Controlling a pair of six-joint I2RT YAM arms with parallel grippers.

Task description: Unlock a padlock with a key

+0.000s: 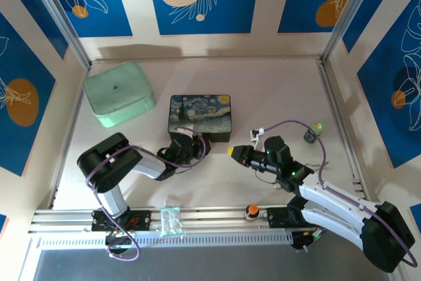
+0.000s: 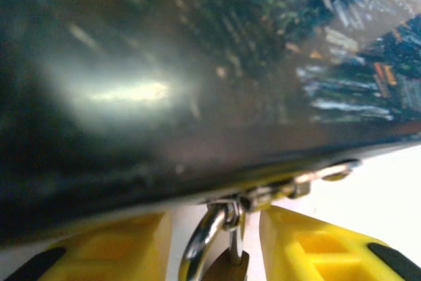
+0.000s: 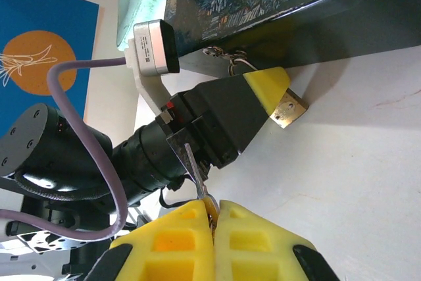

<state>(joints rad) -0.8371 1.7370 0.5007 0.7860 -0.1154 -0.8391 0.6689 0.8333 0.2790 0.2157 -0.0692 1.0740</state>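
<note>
Approach: we are clamping the padlock (image 3: 289,111) in the left gripper (image 2: 214,225), the key (image 3: 196,174) in the right gripper (image 3: 214,210); aligning and inserting should follow.

Pale matte tabletop (image 1: 263,83). Mint-green zipped case (image 1: 118,93) at far left; dark starry-night tin (image 1: 200,116) near centre, just right of the case; small green-capped object (image 1: 315,130) well apart at right. Metal rail (image 1: 217,215) along near edge, small orange-capped item (image 1: 251,212) on it.
</note>
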